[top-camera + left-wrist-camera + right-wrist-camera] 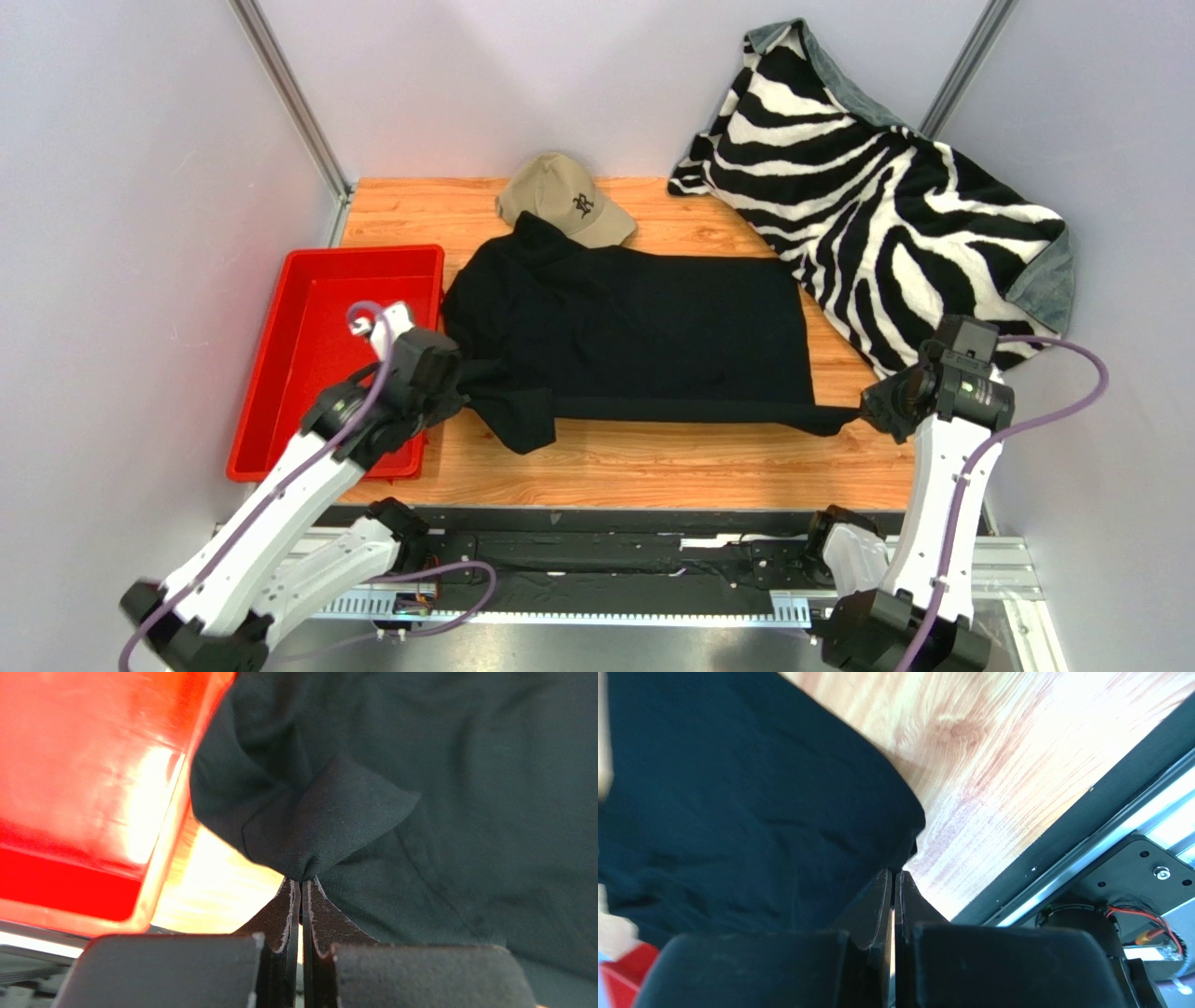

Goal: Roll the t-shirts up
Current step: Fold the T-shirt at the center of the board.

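Observation:
The black t-shirt [638, 329] lies spread across the middle of the wooden table, partly folded. My left gripper [470, 381] is shut on a pinched bit of its left edge, near the sleeve; the left wrist view shows the cloth [330, 822] bunched at the fingertips [302, 880]. My right gripper [859, 415] is shut on the shirt's near right corner, pulling the near edge taut; the right wrist view shows the cloth [752, 812] ending at the closed jaws [894, 873].
A red tray [330, 350] stands at the left, touching the shirt's side. A tan cap [568, 196] sits behind the shirt. A zebra-striped blanket [884, 196] leans at the back right. Bare wood [659, 469] shows at the near edge.

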`<state>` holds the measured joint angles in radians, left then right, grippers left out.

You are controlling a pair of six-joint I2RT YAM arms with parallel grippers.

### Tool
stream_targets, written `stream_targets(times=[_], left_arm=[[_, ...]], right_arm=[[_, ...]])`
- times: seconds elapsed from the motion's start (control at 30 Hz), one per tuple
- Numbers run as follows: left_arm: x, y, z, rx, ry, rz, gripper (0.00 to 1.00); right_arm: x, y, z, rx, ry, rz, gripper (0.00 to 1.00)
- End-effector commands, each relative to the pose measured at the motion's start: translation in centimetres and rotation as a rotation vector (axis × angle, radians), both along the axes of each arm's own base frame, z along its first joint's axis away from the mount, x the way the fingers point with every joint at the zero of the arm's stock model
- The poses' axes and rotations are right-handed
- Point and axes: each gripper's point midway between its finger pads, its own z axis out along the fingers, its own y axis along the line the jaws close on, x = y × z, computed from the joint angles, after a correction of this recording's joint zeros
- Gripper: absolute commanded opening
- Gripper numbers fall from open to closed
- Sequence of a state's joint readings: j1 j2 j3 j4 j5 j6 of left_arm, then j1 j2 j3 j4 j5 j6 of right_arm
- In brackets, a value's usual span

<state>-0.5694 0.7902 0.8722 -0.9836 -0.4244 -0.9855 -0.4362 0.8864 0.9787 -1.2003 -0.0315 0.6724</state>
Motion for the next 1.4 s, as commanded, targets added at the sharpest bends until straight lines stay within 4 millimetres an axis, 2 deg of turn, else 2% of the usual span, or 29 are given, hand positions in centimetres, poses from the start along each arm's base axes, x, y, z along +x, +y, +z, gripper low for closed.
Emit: stream_targets(times=[0.0, 0.07, 0.23, 0.33, 0.37, 0.4, 0.57, 0.67, 0.9, 1.1, 1.13, 1.17, 1.2, 1.23, 1.27, 1.3, 1.37], left_arm=[[4.1, 1.2, -0.9, 0.225, 0.028, 0.051, 0.0], [5.4, 0.6, -1.3, 0.252, 0.044, 0.047, 0.0], [9.0, -0.9, -3.0, 0.31, 0.091, 0.048, 0.0], [10.4, -1.5, -4.2, 0.321, 0.133, 0.045, 0.0], [10.9, -1.8, -4.1, 0.318, 0.132, 0.046, 0.0], [11.1, -2.0, -4.8, 0.329, 0.158, 0.041, 0.0], [12.1, -2.7, -6.2, 0.328, 0.204, 0.031, 0.0], [12.1, -2.7, -6.9, 0.331, 0.232, 0.031, 0.0], [12.3, -2.6, -7.6, 0.305, 0.254, 0.026, 0.0], [13.5, -2.9, -7.6, 0.254, 0.238, -0.006, 0.0], [13.7, -2.9, -7.7, 0.249, 0.239, -0.012, 0.03], [13.7, -3.0, -7.9, 0.233, 0.252, -0.03, 0.08], [14.1, -3.3, -7.8, 0.214, 0.241, -0.045, 0.26], [14.1, -3.4, -7.9, 0.205, 0.242, -0.056, 0.37], [14.0, -3.7, -7.8, 0.18, 0.237, -0.076, 0.46], [14.4, -3.6, -7.6, 0.16, 0.218, -0.077, 0.58], [14.2, -4.1, -6.9, 0.113, 0.188, -0.114, 0.61]], right_arm=[[3.1, -0.9, -2.2, -0.08, 0.042, 0.044, 0.0], [4.3, -0.5, -3.0, -0.093, 0.055, 0.064, 0.0], [7.1, 0.4, -6.6, -0.092, 0.148, 0.113, 0.0], [9.2, 1.2, -7.6, -0.098, 0.186, 0.156, 0.0], [9.6, 1.2, -7.8, -0.106, 0.195, 0.158, 0.0], [10.0, 1.5, -8.1, -0.107, 0.205, 0.168, 0.0], [11.2, 1.0, -9.3, -0.121, 0.23, 0.16, 0.0], [11.6, 0.8, -9.3, -0.131, 0.232, 0.155, 0.0], [12.4, 0.8, -9.9, -0.125, 0.238, 0.171, 0.0], [13.0, 0.9, -9.5, -0.125, 0.222, 0.185, 0.08], [13.1, 0.9, -9.6, -0.124, 0.224, 0.192, 0.1], [13.1, 0.9, -9.7, -0.122, 0.226, 0.196, 0.21], [13.1, 1.0, -9.6, -0.119, 0.224, 0.203, 0.28], [13.1, 1.2, -9.7, -0.115, 0.221, 0.216, 0.35], [13.2, 1.4, -9.4, -0.112, 0.209, 0.226, 0.49], [13.1, 1.5, -9.2, -0.11, 0.203, 0.232, 0.55], [12.7, 1.7, -8.4, -0.117, 0.178, 0.241, 0.66]])
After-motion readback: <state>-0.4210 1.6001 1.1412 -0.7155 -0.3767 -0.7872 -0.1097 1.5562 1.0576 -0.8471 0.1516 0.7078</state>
